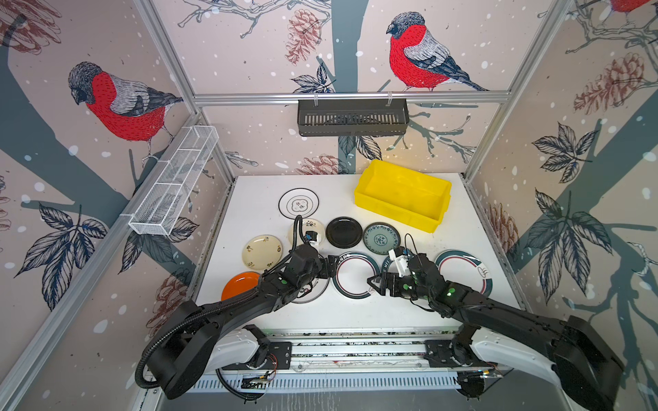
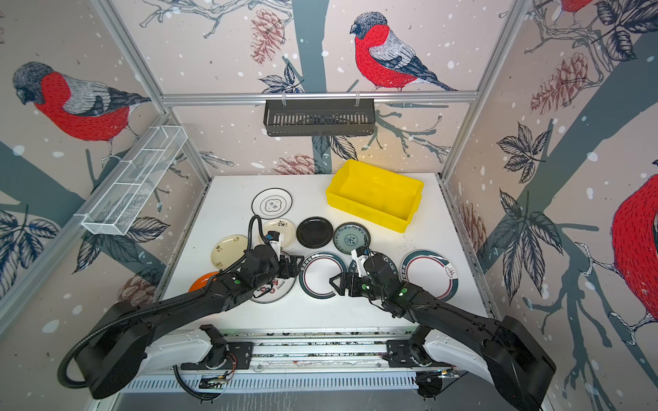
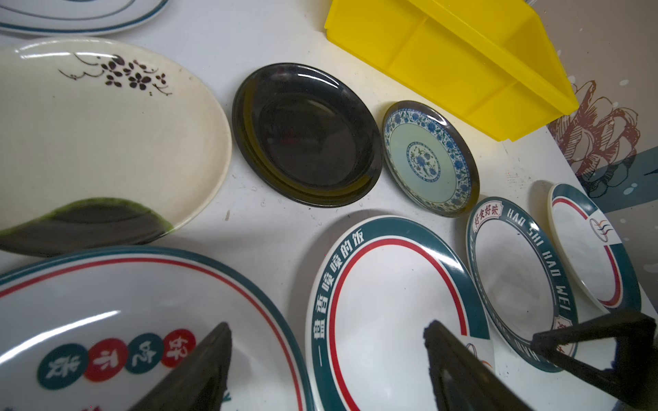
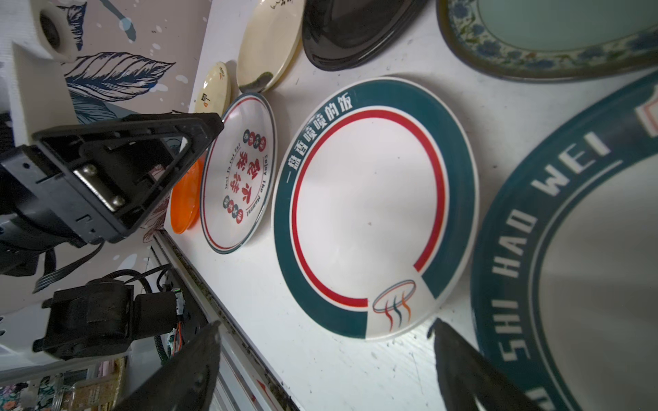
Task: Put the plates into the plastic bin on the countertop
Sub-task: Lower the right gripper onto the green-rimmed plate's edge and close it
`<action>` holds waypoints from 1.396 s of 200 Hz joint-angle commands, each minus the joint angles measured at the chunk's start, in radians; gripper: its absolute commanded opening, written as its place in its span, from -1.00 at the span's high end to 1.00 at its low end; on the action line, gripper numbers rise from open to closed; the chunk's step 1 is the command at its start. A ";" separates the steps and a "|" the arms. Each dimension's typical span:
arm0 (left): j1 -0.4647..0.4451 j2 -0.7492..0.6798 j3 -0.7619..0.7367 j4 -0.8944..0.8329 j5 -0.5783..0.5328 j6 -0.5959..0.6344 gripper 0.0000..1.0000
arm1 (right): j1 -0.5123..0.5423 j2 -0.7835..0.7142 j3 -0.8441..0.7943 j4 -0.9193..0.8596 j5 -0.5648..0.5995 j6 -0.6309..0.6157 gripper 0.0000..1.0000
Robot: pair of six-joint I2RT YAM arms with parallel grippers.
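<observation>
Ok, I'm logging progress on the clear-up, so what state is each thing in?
Bin: upright, empty.
Plates: ten, lying flat on the countertop, none in the bin.
Left end effector: open, empty, low above the front plates.
Right end effector: open, empty.
Shelf: hanging, nothing visible inside.
Basket: hanging, nothing visible inside.

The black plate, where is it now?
In both top views the black plate lies mid-table, between the cream flowered plate to its left and the teal-patterned plate to its right.
</observation>
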 commanded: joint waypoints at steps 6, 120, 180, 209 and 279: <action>-0.002 -0.025 -0.001 0.036 -0.027 0.027 -0.73 | 0.049 -0.037 -0.019 0.040 0.138 0.132 -0.82; -0.002 -0.184 -0.053 0.031 -0.076 0.098 -0.95 | 0.101 -0.018 -0.127 0.165 0.128 0.244 -0.66; -0.002 -0.237 -0.074 0.022 -0.108 0.106 -0.95 | 0.091 0.079 -0.111 0.233 0.073 0.227 -0.44; -0.002 -0.252 -0.081 0.012 -0.111 0.104 -0.95 | 0.078 0.100 -0.099 0.232 0.077 0.218 -0.21; -0.002 -0.286 -0.086 -0.001 -0.108 0.100 -0.95 | 0.069 0.089 -0.096 0.161 0.120 0.270 -0.15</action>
